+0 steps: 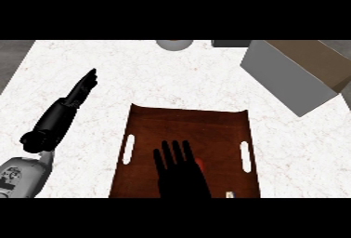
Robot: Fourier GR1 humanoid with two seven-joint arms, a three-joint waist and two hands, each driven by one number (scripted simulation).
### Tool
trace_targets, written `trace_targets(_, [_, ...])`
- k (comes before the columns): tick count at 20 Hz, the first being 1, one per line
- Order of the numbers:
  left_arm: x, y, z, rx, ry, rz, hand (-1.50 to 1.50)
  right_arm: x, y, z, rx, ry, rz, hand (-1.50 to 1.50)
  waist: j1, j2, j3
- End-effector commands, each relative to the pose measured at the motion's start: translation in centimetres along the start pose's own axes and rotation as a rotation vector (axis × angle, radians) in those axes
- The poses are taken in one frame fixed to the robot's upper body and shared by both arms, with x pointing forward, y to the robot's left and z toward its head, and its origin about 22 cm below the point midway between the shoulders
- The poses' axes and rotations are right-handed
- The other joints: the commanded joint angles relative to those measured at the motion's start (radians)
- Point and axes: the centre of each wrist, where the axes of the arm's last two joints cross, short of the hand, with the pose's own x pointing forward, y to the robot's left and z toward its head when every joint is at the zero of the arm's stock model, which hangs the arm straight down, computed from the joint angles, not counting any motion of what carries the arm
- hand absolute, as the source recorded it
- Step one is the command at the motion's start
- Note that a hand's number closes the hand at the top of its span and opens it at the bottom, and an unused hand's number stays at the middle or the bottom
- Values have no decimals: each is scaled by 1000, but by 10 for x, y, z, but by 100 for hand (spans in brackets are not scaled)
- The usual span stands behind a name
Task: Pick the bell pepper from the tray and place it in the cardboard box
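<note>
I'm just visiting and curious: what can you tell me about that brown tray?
The tray is a dark reddish-brown, wood-looking rectangle lying flat on the white counter, with a slot handle near each side. The right hand is spread over its lower middle, fingers straight, with a sliver of red showing at its edge.

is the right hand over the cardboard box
No, the right hand is spread flat over the brown tray, while the cardboard box stands apart at the counter's far right.
</note>
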Motion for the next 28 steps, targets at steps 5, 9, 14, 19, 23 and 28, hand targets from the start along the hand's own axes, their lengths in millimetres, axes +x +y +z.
trace_targets(5, [-6, -20, -8, 4, 1, 0, 0, 3, 6, -23, 15, 110, 79, -150, -3, 2, 0])
trace_targets(9, [2, -1, -3, 5, 13, -3, 0, -22, 29, -24, 31, 140, 83, -150, -2, 1, 1])
trace_targets(14, [14, 4, 0, -10, 0, -9, 0, -9, 34, -39, 51, 121, 68, -150, 1, 0, 1])
trace_targets(19, [1, -4, -1, 5, -9, -1, 0, -34, 45, -24, 76, 103, 39, -150, -4, 0, 0])
trace_targets(23, [-12, -11, 6, 9, 1, 2, 0, -8, 66, -54, 58, 119, 69, -150, 2, 2, 0])
trace_targets(28, [8, 4, -1, -5, 13, 1, 0, -12, 60, -54, 46, 178, 89, -150, 1, 1, 0])
